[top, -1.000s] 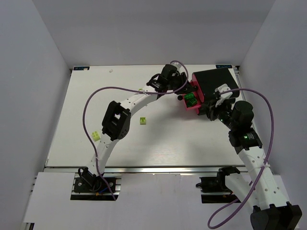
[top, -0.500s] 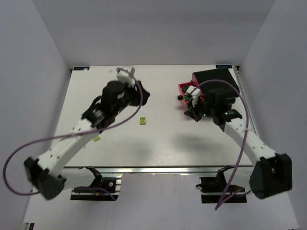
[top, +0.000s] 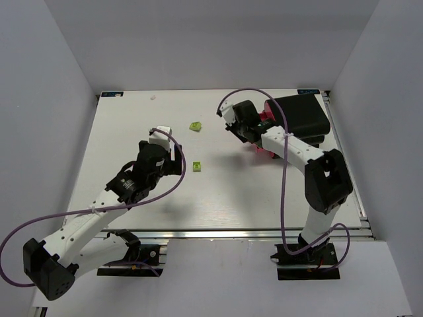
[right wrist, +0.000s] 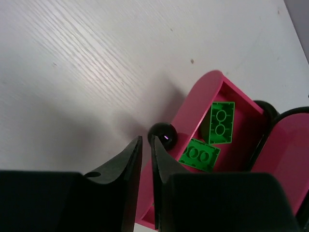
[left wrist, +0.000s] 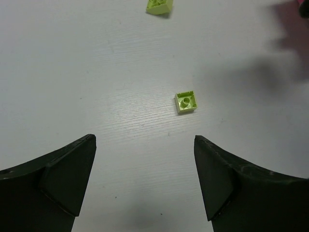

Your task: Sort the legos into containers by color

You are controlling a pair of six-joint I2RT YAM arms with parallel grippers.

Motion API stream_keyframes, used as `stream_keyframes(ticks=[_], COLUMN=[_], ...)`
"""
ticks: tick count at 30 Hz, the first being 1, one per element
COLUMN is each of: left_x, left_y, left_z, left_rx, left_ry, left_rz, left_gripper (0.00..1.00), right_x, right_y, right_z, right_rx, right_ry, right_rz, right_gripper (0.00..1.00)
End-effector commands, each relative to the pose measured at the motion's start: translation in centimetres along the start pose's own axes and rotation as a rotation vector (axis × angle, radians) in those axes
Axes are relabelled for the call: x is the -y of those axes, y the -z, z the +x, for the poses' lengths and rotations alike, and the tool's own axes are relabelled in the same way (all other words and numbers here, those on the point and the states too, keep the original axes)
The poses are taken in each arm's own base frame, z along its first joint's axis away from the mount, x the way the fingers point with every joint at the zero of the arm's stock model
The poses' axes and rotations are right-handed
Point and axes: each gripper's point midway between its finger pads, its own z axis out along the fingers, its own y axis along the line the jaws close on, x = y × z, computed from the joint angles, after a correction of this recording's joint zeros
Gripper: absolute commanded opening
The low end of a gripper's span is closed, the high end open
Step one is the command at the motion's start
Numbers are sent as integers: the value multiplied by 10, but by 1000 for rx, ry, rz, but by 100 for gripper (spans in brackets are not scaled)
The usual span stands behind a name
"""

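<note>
Hanging over the table [left wrist: 72, 72], the left gripper [left wrist: 145, 139] has its fingers spread wide — ready, I think, to drop around the lime brick [left wrist: 186, 102] just ahead. A second lime brick [left wrist: 160, 5] lies farther off. The right gripper [right wrist: 146, 138], fingers almost shut on nothing, points at the knob [right wrist: 161, 134] of the open pink drawer [right wrist: 203, 96] — maybe to push it. Two green bricks [right wrist: 221, 122] lie inside. No words can be read.

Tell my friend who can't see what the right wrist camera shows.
An open pink drawer holds two green bricks. The robot's black fingers, nearly shut, sit close beside the drawer's round black knob, over a white table.
</note>
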Motion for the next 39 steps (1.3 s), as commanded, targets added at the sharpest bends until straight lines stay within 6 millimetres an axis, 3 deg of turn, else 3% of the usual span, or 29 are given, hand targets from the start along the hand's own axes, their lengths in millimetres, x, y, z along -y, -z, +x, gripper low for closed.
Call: stream_keyframes(ticks=[1,8,19,21,25,26,27,28,32,34,35,39], left_x=[-11,-13,-16,-17,-18,-18,-18,-18,-19,-20,-20,-21], left_y=[7,7,9,9,9,9,9,9,9,10,10,10], left_z=[-16,-15,-17,-17,-17,-17,-18,-17,-17,-18,-18,-18], left_rx=[55,48,57,58,61,60,63,61,62,64,66,70], left_ry=[0,-4,-4,-3,-3,-4,-2,-2,-2,-1,-2,0], left_rz=[-47,-58,-74,-75,-79,-79,-79,-82,-87,-89,-92,-92], left_gripper=[92,92,93,93,93,93,93,93,93,93,93,93], right_x=[29,51,64,68,75,72,64,45,9,-6,-14,-25], right_y=[2,-8,-7,1,24,30,32,32,22,16,7,-12], right_z=[10,20,29,22,-11,-26,-29,-37,-33,-25,-18,-2], right_rx=[-100,-187,-248,-223,-54,11,23,61,72,44,20,-73], right_ry=[23,66,127,119,90,68,66,46,60,61,58,47], right_rz=[147,268,338,354,393,359,305,175,-9,-78,-115,-155], right_gripper=[19,20,21,18,17,19,20,23,24,20,13,0])
